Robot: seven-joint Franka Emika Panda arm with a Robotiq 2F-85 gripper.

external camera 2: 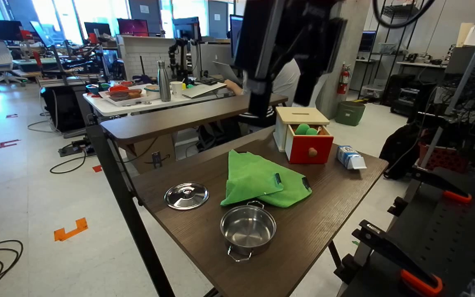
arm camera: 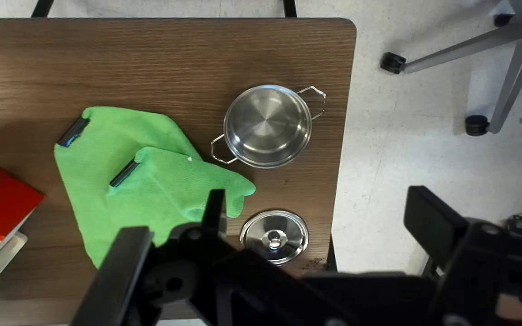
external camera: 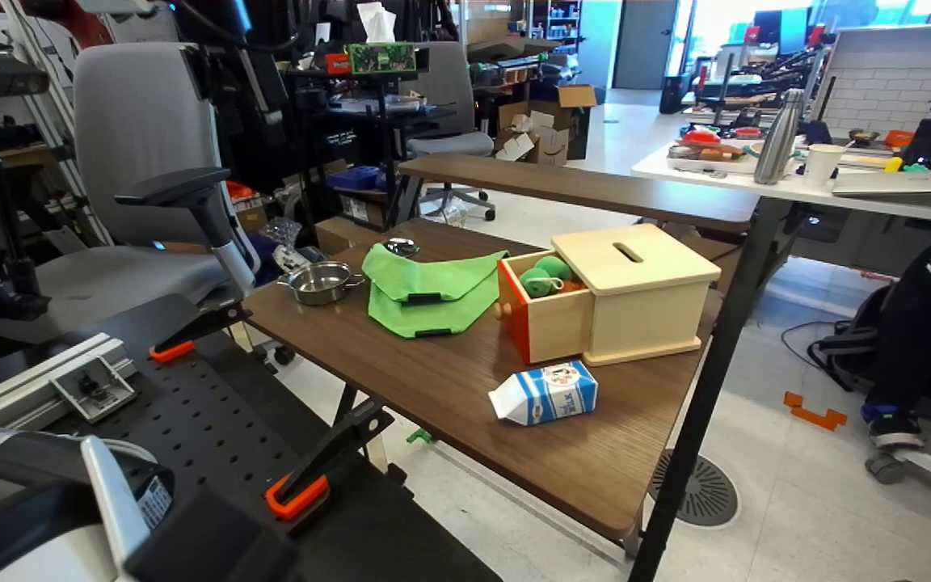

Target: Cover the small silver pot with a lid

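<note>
The small silver pot (external camera: pixel 322 284) stands uncovered on the brown table, its two wire handles sticking out. It also shows in an exterior view (external camera 2: pixel 248 229) and in the wrist view (arm camera: pixel 268 127). The round silver lid (external camera 2: pixel 186 196) lies flat on the table, knob up, apart from the pot. In the wrist view the lid (arm camera: pixel 274 235) is partly covered by my gripper's linkage, and in an exterior view the lid (external camera: pixel 401 246) is partly hidden behind the cloth. My gripper (arm camera: pixel 317 194) is open and empty, held high above the table (external camera 2: pixel 281 103), touching nothing.
A green cloth (external camera 2: pixel 262 181) lies beside the pot and lid. A wooden box (external camera: pixel 647 299) with a red-fronted open drawer (external camera 2: pixel 309 144) holds green items. A milk carton (external camera: pixel 546 394) lies near the box. The table's edge (arm camera: pixel 346 122) runs close to the pot and lid.
</note>
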